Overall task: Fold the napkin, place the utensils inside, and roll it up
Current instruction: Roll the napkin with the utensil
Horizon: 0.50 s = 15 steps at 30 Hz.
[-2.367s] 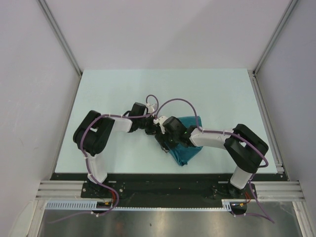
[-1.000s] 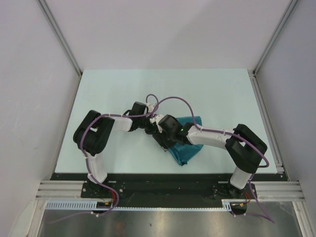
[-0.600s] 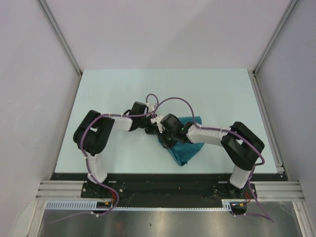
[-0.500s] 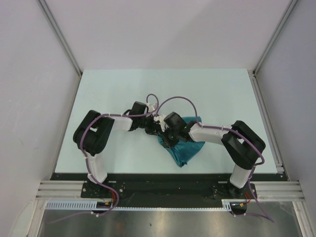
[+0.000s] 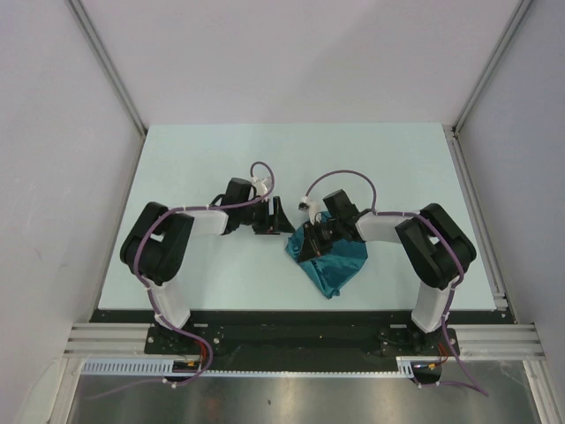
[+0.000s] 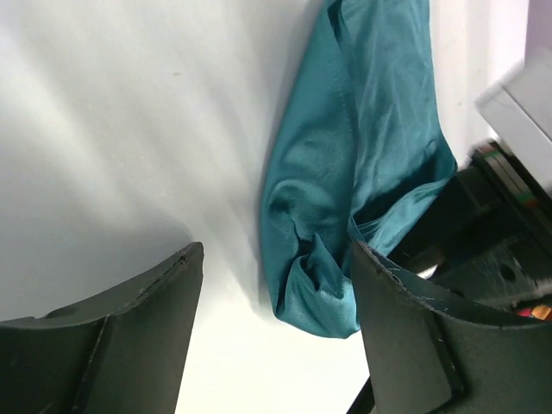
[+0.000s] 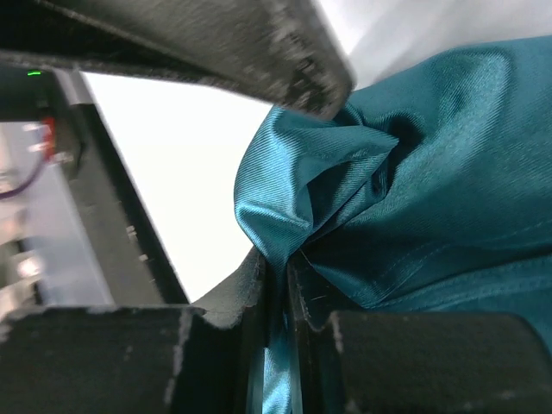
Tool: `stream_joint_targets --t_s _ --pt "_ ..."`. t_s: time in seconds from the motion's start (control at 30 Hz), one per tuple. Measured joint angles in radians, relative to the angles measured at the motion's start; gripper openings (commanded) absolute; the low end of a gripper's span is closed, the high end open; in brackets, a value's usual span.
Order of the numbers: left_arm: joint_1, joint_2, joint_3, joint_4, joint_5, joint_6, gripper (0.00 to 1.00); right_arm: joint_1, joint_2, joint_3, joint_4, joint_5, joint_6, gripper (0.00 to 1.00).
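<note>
Napkin (image 5: 334,265): one, teal, glossy, crumpled in a bunched heap on table (image 5: 194,159). Right gripper (image 7: 276,276) jaws pinched tight on its left edge fold. Left gripper (image 5: 282,217) jaws spread wide, empty, just left of napkin.

Table (image 5: 380,159) far half & L side open; L arm (image 5: 207,221), R arm (image 5: 388,228) flank napkin (image 5: 335,267) mid-table.

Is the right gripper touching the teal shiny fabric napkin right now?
Touching. The right wrist view shows the right gripper shut on a fold of the teal shiny fabric napkin, with cloth pinched in the narrow slit between its fingers.
</note>
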Motion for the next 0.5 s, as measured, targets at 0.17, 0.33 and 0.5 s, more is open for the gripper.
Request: stream_joint_targets --t_s 0.17,0.33,0.5 --pt "-0.001 0.002 -0.041 0.086 0.047 -0.028 0.74 -0.046 0.061 0.0 0.045 -0.151 0.021 0.14" --pt "-0.007 0.02 -0.051 0.127 0.093 -0.043 0.73 -0.064 0.108 0.0 0.092 -0.251 0.034 0.14" --pt "-0.027 0.056 -0.051 0.171 0.152 -0.059 0.64 -0.076 0.147 0.001 0.122 -0.327 0.046 0.14"
